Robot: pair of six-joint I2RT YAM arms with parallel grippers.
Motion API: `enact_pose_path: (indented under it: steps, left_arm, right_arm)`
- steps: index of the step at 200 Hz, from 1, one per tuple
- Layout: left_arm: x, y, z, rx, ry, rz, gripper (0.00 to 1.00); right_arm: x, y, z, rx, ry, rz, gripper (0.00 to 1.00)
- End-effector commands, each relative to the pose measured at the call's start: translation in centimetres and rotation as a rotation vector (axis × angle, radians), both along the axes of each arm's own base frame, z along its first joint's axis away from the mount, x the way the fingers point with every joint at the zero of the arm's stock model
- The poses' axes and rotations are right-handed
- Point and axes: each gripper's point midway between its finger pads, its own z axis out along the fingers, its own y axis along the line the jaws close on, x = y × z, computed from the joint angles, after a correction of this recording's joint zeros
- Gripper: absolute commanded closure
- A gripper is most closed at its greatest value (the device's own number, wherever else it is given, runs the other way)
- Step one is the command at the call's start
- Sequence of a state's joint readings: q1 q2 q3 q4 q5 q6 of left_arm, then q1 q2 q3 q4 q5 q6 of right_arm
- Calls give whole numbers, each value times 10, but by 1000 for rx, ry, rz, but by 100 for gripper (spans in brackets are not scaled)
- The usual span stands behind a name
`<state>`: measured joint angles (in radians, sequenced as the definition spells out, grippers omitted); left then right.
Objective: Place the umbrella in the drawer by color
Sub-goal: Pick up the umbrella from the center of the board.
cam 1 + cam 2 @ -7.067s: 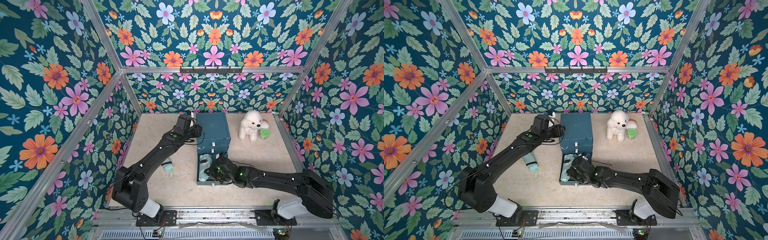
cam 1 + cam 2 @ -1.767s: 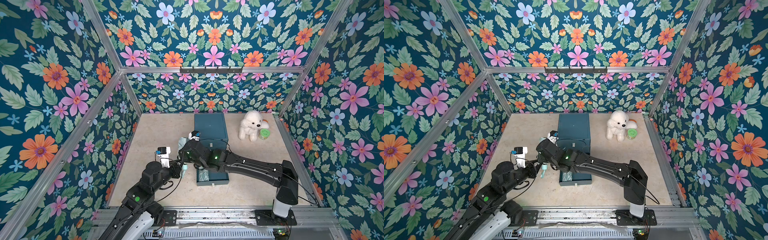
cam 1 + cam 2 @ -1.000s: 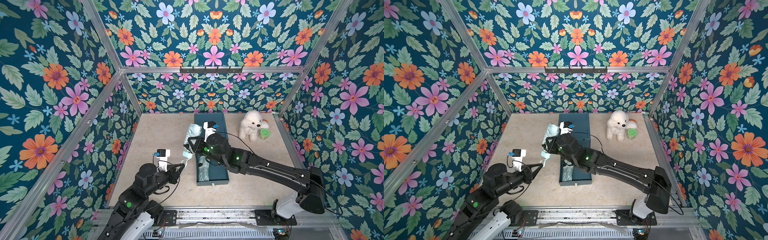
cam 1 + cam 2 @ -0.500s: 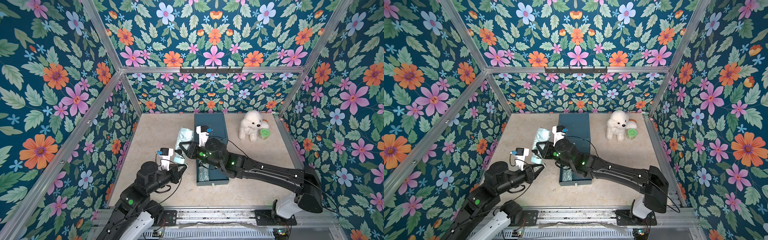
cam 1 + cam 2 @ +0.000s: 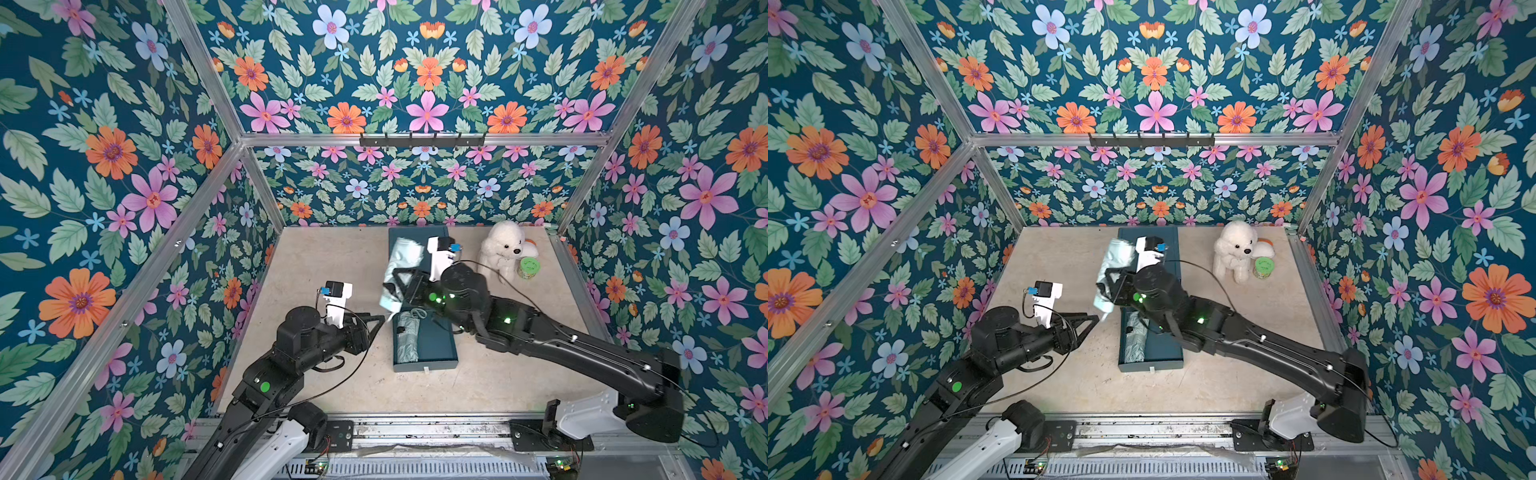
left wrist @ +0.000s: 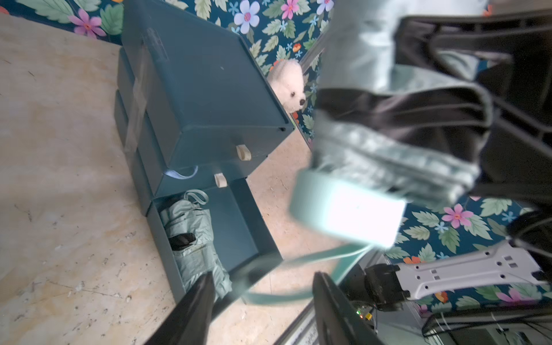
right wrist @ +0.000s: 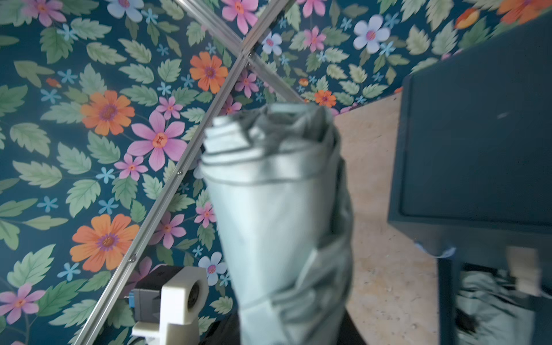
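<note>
While the right gripper (image 5: 395,286) clamps the mint umbrella (image 5: 402,253), left gripper (image 5: 376,324) jaws apart; green can (image 5: 528,268) label illegible.

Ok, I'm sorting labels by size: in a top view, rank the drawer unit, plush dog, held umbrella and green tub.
1. drawer unit
2-3. plush dog and held umbrella look alike; the umbrella is raised nearer the camera, so unranked
4. green tub

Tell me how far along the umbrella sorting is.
Done: one pale green umbrella lies in the open bottom drawer. In hand: the right end effector grips a second pale green umbrella in the air; the left end effector stands open. Left: lowering it into the drawer.
</note>
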<state>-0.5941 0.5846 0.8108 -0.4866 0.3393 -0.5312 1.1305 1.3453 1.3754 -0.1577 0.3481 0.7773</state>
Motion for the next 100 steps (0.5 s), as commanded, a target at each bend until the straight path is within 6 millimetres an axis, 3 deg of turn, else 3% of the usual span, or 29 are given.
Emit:
enact_pose_path:
  steps: [1, 24, 51, 83, 100]
  left_arm:
    - [2, 2, 13, 4, -63, 3, 37]
    - [19, 14, 19, 40, -74, 117, 34]
    - [52, 34, 28, 106, -70, 310, 33]
    - [81, 15, 54, 149, -80, 300, 38]
    - [99, 6, 67, 179, -85, 303, 39]
  right_arm:
    - [2, -48, -3, -126, -41, -119, 100]
    - [-6, -78, -9, -139, -31, -158, 100]
    - [-19, -83, -30, -129, 16, -108, 100]
    - [-38, -77, -61, -104, 96, -2, 100]
    - [-45, -77, -68, -109, 138, 28, 100]
